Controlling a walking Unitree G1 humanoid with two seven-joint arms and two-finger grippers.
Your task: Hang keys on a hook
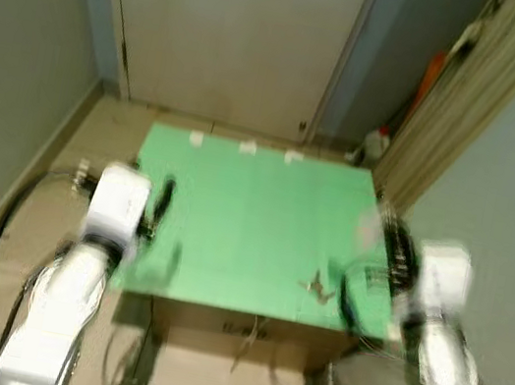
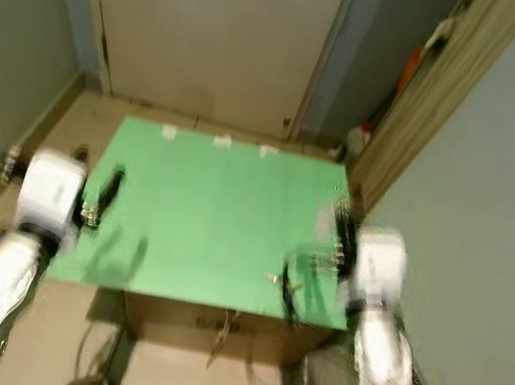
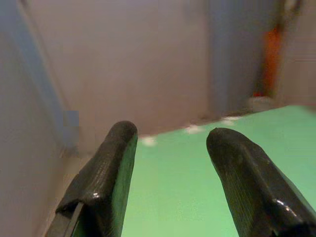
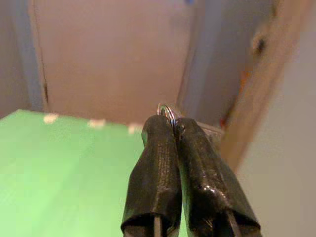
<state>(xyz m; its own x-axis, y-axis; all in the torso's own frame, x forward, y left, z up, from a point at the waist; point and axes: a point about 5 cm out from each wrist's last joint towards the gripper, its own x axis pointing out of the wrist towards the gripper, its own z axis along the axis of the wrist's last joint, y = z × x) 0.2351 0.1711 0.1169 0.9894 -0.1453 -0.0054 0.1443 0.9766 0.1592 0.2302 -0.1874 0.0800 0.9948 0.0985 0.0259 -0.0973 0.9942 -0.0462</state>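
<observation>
Pinching a small metal key ring between the closed fingers of my right tool, I hold it above the right side of the green tabletop. In the blurred head views a small set of keys shows near the tabletop's front right edge, just beside my right tool; whether they hang or lie on the surface I cannot tell. My left tool hovers over the tabletop's left edge with its fingers spread wide and nothing between them. Beyond the tabletop stands a pale door, and a wooden panel leans at the right.
</observation>
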